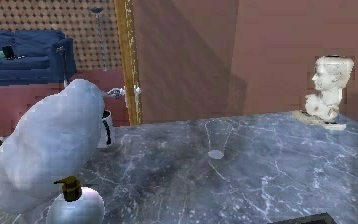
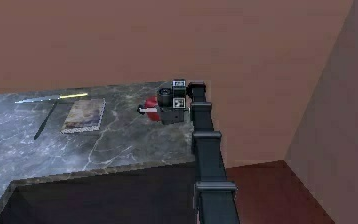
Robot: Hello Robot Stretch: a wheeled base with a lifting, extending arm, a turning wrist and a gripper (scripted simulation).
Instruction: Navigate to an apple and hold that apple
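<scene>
A small red round thing [image 2: 145,104] sits at the far edge of the grey marble counter [image 2: 47,150] in the arm side view; it may be the apple. My gripper [image 2: 154,108] has its dark body right beside that red thing, at the end of the dark arm [image 2: 209,160] that rises from the bottom edge. The red thing is at the fingers' end, with the countertop behind it. I cannot tell whether the gripper holds anything.
On the counter lie a flat book [image 2: 84,115], a yellow pencil [image 2: 52,98] and a dark pen [image 2: 44,120]; a dark area lies near. In the forward view, a white bust [image 1: 329,90], a soap bottle [image 1: 75,205], a mug [image 1: 107,130] and an open door [image 1: 130,60].
</scene>
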